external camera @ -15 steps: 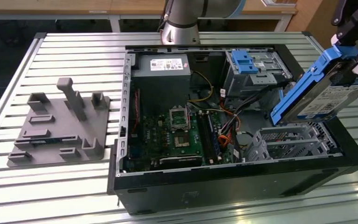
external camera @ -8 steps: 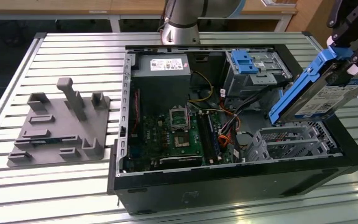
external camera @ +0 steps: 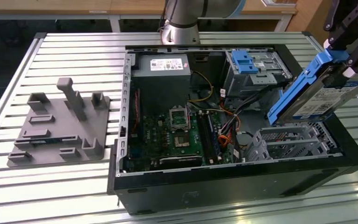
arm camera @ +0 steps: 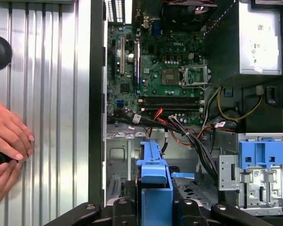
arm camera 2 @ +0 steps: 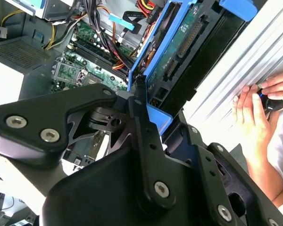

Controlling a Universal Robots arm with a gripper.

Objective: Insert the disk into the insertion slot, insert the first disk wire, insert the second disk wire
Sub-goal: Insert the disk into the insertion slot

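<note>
In the exterior view the disk (external camera: pixel 319 100), a silver drive with a white label in a bright blue carrier, hangs steeply tilted over the case's right side. My gripper (external camera: pixel 346 70) is shut on its upper end. The disk's lower end is just above the insertion slot (external camera: pixel 291 142), a low bare-metal cage, and outside it. The second wrist view shows my gripper (arm camera 2: pixel 141 101) clamped on the disk (arm camera 2: pixel 179 52), whose green circuit side faces the camera. In the first wrist view the disk (arm camera: pixel 154 174) is edge-on above the insertion slot (arm camera: pixel 120 155). Loose black and orange wires (external camera: pixel 229 126) lie beside the slot.
The open computer case (external camera: pixel 241 179) lies on a slatted metal table (external camera: pixel 73 51). A taller cage with a blue clip (external camera: pixel 253 65) and a power supply (external camera: pixel 163 67) sit at its far end. A grey fixture block (external camera: pixel 61 126) is at the exterior view's left. A person's hands (arm camera: pixel 7 141) rest beside the case.
</note>
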